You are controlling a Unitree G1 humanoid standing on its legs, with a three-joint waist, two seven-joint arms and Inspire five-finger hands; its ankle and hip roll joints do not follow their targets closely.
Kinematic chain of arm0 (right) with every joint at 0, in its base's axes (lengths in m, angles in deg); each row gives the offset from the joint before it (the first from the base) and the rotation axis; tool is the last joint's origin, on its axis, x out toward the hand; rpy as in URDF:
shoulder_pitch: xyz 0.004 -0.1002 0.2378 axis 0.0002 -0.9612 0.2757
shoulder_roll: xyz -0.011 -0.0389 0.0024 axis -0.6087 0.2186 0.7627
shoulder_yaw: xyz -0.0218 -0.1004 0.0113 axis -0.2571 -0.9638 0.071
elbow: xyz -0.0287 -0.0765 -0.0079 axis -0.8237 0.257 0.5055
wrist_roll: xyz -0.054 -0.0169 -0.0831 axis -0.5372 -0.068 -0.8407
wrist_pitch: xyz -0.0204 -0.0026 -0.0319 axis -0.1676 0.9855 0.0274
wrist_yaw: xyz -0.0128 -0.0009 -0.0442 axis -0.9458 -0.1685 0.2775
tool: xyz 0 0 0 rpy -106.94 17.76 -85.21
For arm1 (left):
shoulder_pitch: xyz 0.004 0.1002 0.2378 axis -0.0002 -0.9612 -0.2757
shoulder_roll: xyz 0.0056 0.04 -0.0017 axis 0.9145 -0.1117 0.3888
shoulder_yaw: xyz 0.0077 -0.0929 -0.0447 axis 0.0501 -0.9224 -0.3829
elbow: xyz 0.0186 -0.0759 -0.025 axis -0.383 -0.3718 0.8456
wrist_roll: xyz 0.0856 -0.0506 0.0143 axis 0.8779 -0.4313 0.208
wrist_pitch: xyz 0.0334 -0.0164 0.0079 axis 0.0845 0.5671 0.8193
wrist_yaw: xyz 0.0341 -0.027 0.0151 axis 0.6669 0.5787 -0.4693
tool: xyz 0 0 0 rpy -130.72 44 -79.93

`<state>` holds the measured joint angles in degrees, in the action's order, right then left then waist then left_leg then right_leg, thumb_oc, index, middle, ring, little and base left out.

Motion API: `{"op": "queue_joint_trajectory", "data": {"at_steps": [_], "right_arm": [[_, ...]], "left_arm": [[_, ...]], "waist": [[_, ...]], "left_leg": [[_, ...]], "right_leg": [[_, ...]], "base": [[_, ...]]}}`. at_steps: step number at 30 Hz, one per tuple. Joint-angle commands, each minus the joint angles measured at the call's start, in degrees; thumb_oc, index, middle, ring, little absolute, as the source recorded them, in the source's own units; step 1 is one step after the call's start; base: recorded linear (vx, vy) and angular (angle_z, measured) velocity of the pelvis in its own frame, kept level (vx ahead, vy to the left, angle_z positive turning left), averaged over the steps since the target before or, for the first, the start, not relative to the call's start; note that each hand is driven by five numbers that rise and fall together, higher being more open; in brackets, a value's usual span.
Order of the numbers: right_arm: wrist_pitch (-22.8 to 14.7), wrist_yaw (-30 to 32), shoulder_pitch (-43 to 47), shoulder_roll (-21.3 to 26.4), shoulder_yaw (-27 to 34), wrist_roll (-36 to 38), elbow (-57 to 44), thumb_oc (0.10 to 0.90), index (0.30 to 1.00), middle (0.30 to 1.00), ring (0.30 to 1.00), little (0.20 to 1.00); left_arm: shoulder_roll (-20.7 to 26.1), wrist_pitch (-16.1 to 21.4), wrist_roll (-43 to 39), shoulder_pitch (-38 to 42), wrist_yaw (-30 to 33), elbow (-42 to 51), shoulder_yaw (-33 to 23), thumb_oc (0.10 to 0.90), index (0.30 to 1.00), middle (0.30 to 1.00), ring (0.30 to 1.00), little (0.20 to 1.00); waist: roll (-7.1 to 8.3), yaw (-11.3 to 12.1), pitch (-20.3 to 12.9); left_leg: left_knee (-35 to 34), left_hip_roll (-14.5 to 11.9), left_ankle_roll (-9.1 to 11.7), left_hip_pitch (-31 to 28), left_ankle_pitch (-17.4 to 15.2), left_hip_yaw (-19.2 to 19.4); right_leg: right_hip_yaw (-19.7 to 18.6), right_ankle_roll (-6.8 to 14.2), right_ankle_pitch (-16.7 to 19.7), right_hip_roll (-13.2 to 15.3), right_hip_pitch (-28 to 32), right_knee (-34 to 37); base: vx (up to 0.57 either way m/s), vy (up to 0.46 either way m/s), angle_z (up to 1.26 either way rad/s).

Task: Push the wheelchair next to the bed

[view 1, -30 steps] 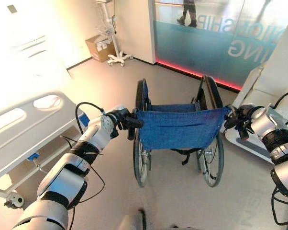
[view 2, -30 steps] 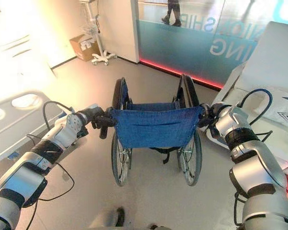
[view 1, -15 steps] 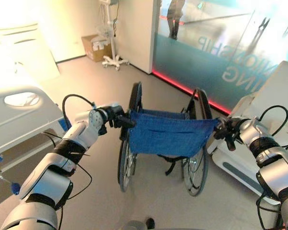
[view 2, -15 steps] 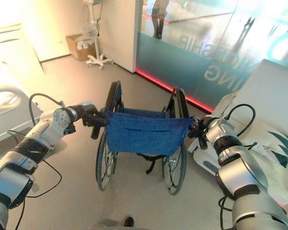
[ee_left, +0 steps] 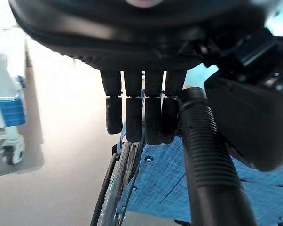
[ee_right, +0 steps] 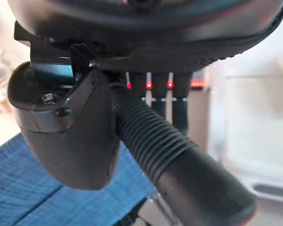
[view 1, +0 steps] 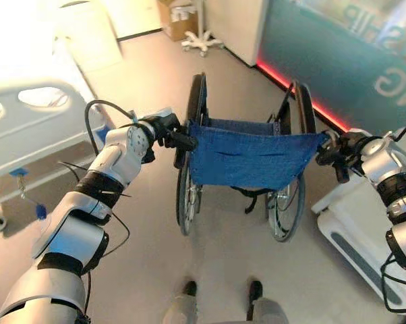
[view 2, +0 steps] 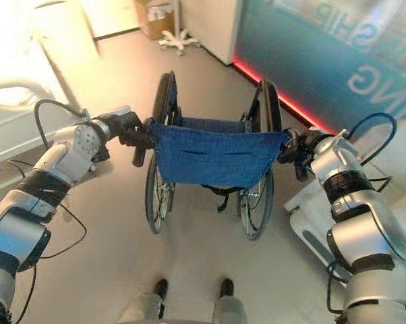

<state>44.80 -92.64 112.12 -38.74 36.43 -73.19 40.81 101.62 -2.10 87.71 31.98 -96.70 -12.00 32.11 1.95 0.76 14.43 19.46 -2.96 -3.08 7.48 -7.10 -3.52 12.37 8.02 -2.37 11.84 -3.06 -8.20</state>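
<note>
The wheelchair point(view 1: 249, 159) has a blue cloth back and stands on the floor right in front of me, facing away. My left hand point(view 1: 161, 132) is shut on its left push handle point(ee_left: 205, 155), with the fingers point(ee_left: 134, 117) curled over the ribbed black grip. On the other side my right hand point(view 1: 339, 151) is shut on the right push handle point(ee_right: 169, 155). The white bed point(view 1: 34, 125), with cut-outs in its side rail, stands to the left of the wheelchair, a short gap of floor between them.
A second white bed base point(view 1: 355, 233) sits close on the right, by the right wheel. A teal glass wall with a red floor strip point(view 1: 304, 94) runs behind. A wheeled stand point(view 1: 199, 42) and a cardboard box point(view 1: 170, 10) stand at the back.
The camera has swung and tipped down, so the whole scene has shifted. Both hands keep their hold on the handles. The left bed now shows nearer the wheelchair than half a second ago.
</note>
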Motion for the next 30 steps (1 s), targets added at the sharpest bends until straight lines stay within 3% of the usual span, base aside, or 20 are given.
{"op": "queue_joint_trajectory", "data": {"at_steps": [1,9,13,15,21,23,25,27,30], "right_arm": [[-14.16,-3.17,5.81,-1.8,-10.17,-5.89,-9.54,0.4,0.3,0.3,0.3,0.3],[-16.89,-5.36,7.8,-1.32,-12.56,-11.76,-11.52,0.4,0.3,0.3,0.3,0.3],[-16.74,-6.03,7.73,-0.83,-13.54,-11.12,-13.04,0.4,0.3,0.3,0.3,0.3],[-16.16,-6.25,7.0,-0.72,-13.4,-11.38,-13.79,0.4,0.3,0.3,0.3,0.3],[-15.22,-5.65,5.69,-0.91,-12.95,-11.78,-13.26,0.4,0.3,0.3,0.3,0.3],[-16.06,-4.81,4.56,-1.81,-12.84,-12.07,-12.65,0.4,0.3,0.3,0.3,0.3],[-15.58,-4.44,4.59,-2.74,-12.91,-12.4,-12.79,0.4,0.3,0.3,0.3,0.3],[-14.34,-4.15,4.66,-4.06,-12.68,-12.54,-13.06,0.4,0.3,0.3,0.3,0.3],[-14.53,-3.82,4.84,-5.57,-12.8,-11.91,-13.1,0.4,0.3,0.3,0.3,0.3]], "left_arm": [[1.83,2.15,6.23,-9.24,-2.53,-3.79,12.52,0.4,0.3,0.3,0.3,0.3],[1.16,-0.06,5.65,-7.41,-3.51,-3.74,11.78,0.4,0.3,0.3,0.3,0.3],[1.28,-0.72,6.35,-8.31,-4.65,-2.91,11.04,0.4,0.3,0.3,0.3,0.3],[0.84,-0.73,7.02,-9.1,-5.15,-2.69,10.49,0.4,0.3,0.3,0.3,0.3],[-1.5,-1.11,7.97,-10.34,-3.69,-4.15,9.74,0.4,0.3,0.3,0.3,0.3],[-2.23,-1.92,9.53,-12.57,-3.25,-3.68,8.78,0.4,0.3,0.3,0.3,0.3],[-2.67,-2.7,10.8,-13.78,-3.37,-2.61,8.18,0.4,0.3,0.3,0.3,0.3],[-2.96,-2.55,11.82,-15.15,-3.06,-1.72,7.85,0.4,0.3,0.3,0.3,0.3],[-2.37,-3.08,12.62,-17.66,-2.86,-0.41,7.48,0.4,0.3,0.3,0.3,0.3]], "waist": [[2.25,1.86,4.54],[-0.03,-0.52,5.34],[-0.5,-0.75,5.08],[-0.97,-1.07,4.95],[-0.44,-1.8,4.49],[0.11,0.4,4.91],[0.43,1.97,5.49],[-0.13,5.37,7.43],[-1.54,9.38,8.42]], "left_leg": [[0.43,-5.64,6.8,-4.27,2.91,3.18],[-12.76,-6.67,8.38,-12.15,4.0,3.85],[-13.65,-8.02,8.87,-12.56,6.08,4.9],[-13.64,-9.62,9.64,-12.31,9.67,6.48],[-8.73,-10.33,10.22,-10.72,12.86,9.88],[-8.39,-4.41,8.36,-8.94,9.57,5.97],[-9.92,-0.79,7.15,-5.89,8.75,4.7],[-10.99,2.16,7.7,1.6,12.02,6.95],[-15.89,3.69,7.46,6.77,17.77,8.34]], "right_leg": [[-0.62,0.94,7.13,2.59,-5.69,-2.95],[1.33,0.49,5.3,0.92,-7.27,-4.03],[2.84,-0.98,3.6,-0.39,-7.18,-4.93],[4.82,-2.48,2.05,-1.86,-7.06,-5.59],[8.67,-5.01,0.88,-3.28,-6.55,-4.81],[7.56,-4.97,0.34,-5.19,-3.86,-3.67],[6.12,-4.72,0.15,-6.5,-1.43,-2.42],[5.39,-4.69,-1.5,-8.7,4.28,-0.41],[3.99,-5.31,-3.49,-11.79,9.14,0.39]], "base": [[0.19,-0.203,0.99],[0.22,-0.15,0.45],[0.21,-0.211,0.14],[0.18,-0.208,0.17],[0.18,-0.219,0.37],[0.38,-0.203,0.35],[0.3,-0.13,0.13],[0.37,-0.11,-0.3],[0.49,-0.041,-0.85]]}}
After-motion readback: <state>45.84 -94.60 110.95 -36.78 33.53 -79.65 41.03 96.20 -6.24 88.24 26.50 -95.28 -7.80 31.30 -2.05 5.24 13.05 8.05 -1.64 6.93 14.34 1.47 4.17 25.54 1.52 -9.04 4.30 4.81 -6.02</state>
